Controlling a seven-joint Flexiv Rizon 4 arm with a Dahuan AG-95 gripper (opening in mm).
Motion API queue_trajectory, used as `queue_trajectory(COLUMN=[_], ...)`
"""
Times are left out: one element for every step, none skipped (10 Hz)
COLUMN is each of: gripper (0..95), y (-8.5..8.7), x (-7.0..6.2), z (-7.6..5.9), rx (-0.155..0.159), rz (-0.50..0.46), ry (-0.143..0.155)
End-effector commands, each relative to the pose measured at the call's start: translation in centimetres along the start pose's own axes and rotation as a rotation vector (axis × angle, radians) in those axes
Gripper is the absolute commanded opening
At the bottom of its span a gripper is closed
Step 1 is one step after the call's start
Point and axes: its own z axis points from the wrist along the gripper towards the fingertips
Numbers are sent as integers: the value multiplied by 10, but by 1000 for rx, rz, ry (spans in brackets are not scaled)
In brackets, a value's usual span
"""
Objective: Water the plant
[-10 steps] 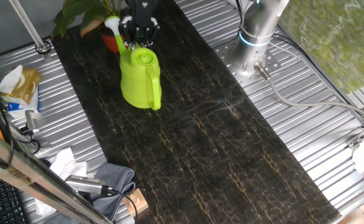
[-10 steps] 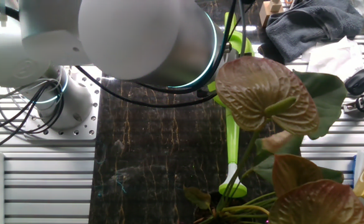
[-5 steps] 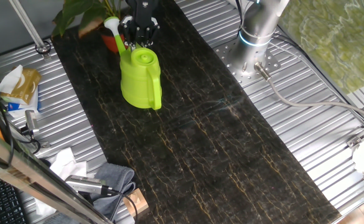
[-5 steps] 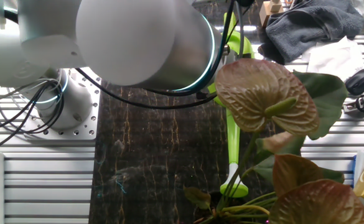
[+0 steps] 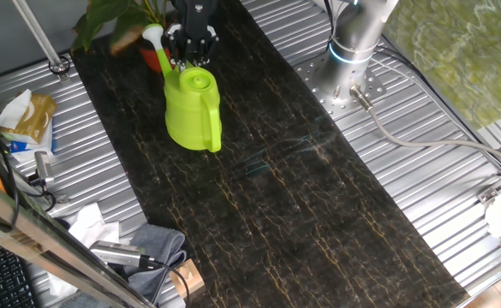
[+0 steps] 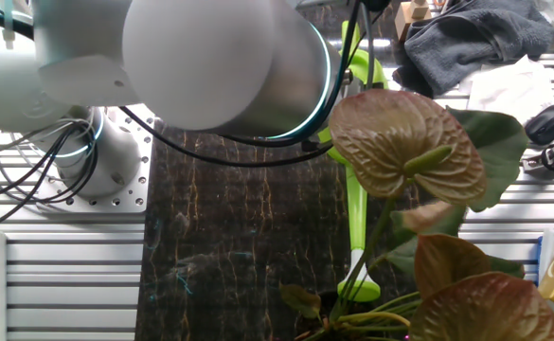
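Jaws of mine point(image 5: 191, 58) hang just above the top of the lime-green watering can point(image 5: 193, 109), dark fingers pointing down at its lid, but whether they pinch anything or stand parted I cannot tell from either camera. Far to the left in one fixed view, crumpled paper and a yellow packet point(image 5: 26, 115) lie on the ribbed metal beside the dark marbled worktop point(image 5: 301, 214). Next comes the plant point(image 5: 113, 24), at the worktop's far end, its green and reddish leaves spreading over a small orange-red pot point(image 5: 153, 58) that sits just behind the can. The can's spout reaches up toward the pot, white tip beside the leaves. Right of that, my silver base point(image 5: 353, 47) is bolted to the metal surface. In the other fixed view my pale rounded arm fills the upper left, and the plant's broad reddish-brown leaves point(image 6: 404, 142) crowd the right, glossy and veined, with the spout running between them.
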Motion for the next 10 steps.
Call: queue_trajectory(gripper=[0, 0, 0, 0, 0, 0, 0, 0, 0, 0], y=[0, 0, 0, 0, 0, 0, 0, 0, 0, 0], x=[0, 0, 1, 1, 2, 2, 3, 3, 3, 3], z=[0, 0, 1, 2, 3, 4, 5, 5, 5, 6], rx=[0, 1, 0, 0, 1, 1, 2, 3, 3, 3], rz=[1, 1, -1, -4, -6, -3, 0, 0, 1, 1], ry=[-1, -3, -4, -5, -7, -12, -18, -21, -23, -25])
